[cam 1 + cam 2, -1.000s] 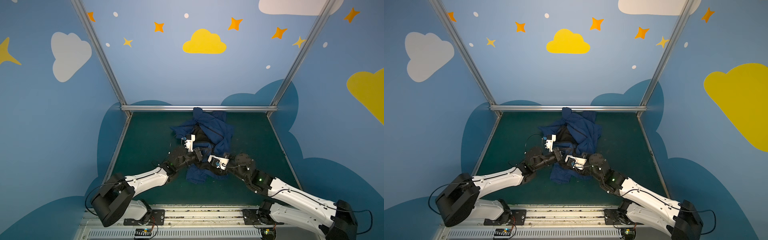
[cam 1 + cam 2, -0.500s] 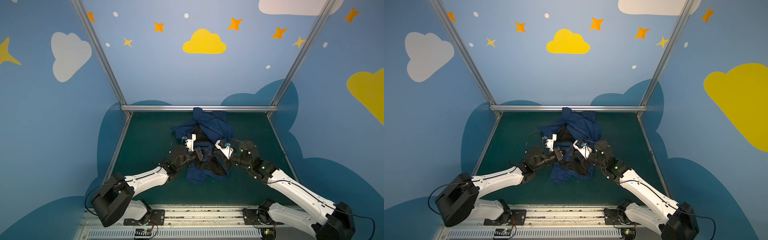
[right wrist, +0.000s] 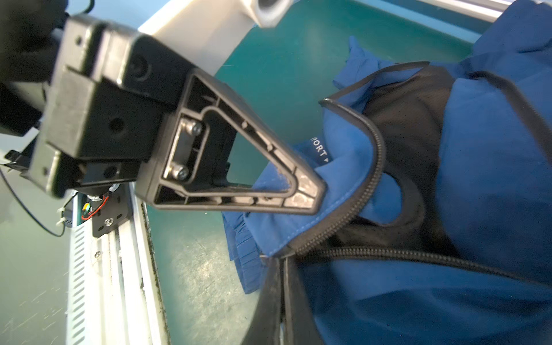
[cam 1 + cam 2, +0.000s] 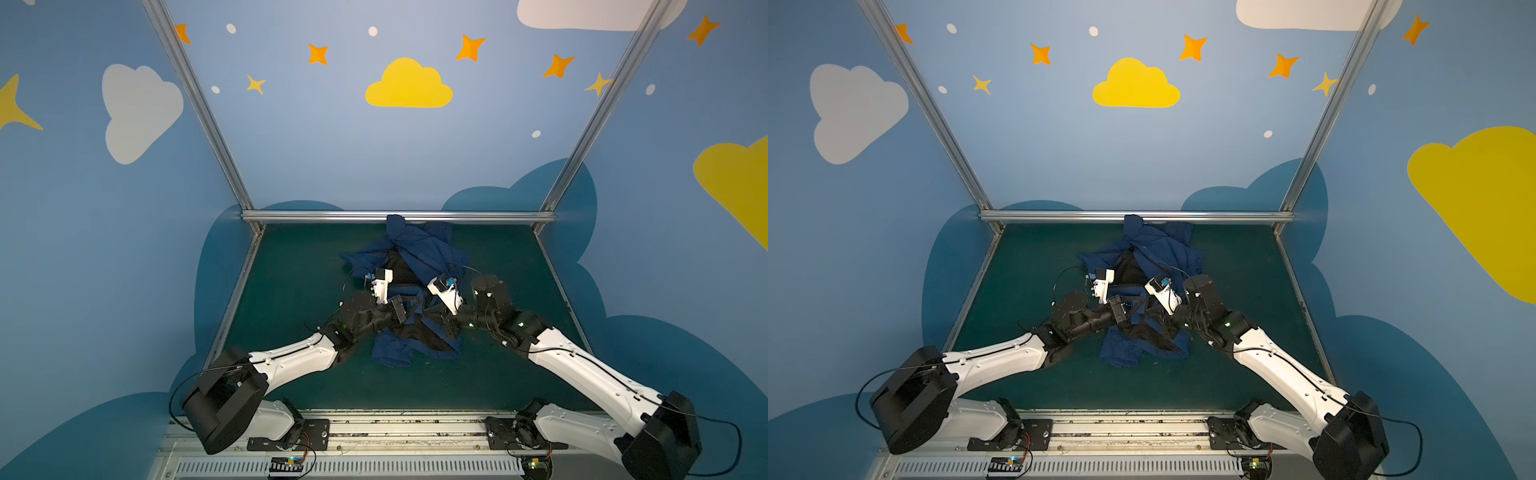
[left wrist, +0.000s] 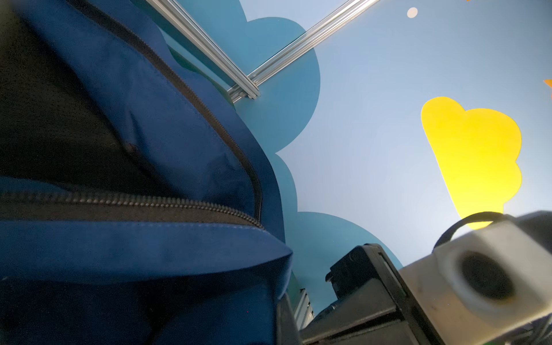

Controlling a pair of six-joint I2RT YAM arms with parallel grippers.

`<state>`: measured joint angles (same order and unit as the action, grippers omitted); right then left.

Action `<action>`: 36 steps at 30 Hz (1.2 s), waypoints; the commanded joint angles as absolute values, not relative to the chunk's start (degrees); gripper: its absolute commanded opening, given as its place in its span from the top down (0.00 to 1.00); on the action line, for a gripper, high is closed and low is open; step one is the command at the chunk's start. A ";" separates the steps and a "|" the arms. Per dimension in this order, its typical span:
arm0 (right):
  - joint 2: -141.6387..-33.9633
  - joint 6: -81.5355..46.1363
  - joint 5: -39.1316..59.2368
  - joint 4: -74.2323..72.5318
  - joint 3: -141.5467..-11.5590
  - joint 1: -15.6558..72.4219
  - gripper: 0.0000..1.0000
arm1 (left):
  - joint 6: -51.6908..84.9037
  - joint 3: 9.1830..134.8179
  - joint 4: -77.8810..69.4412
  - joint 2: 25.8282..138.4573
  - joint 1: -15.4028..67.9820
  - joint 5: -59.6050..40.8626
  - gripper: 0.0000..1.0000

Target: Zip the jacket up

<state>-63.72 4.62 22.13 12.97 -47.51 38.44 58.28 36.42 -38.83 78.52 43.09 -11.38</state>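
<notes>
Right wrist: right gripper (image 3: 282,263) pinches jacket (image 3: 493,149) edge; left gripper (image 3: 310,194) clamps fabric.

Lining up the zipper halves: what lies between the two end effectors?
Only the jacket: in the right wrist view, a hem fold edged with zipper teeth runs from the left end effector to the right end effector.

In both top views my left claw (image 4: 411,309) and right claw (image 4: 432,322) sit among folds of the jacket (image 4: 419,249), their tips too small to make out. From my right wrist, the white lettering (image 3: 319,148) shows only its end, the rest tucked out of sight, and my right claw's fingers (image 3: 268,304) run off the frame edge
</notes>
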 commanded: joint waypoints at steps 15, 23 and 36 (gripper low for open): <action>-58.45 7.05 22.97 17.19 -46.68 38.65 1.00 | 56.59 38.32 -41.16 78.57 41.83 -10.96 0.97; -56.13 4.08 5.39 28.21 -46.05 44.52 1.00 | 51.47 39.74 -31.74 77.92 41.75 -12.95 0.97; -57.13 -6.42 -1.55 34.28 -42.10 46.25 1.00 | 52.86 36.30 -37.68 82.80 44.07 -16.16 0.97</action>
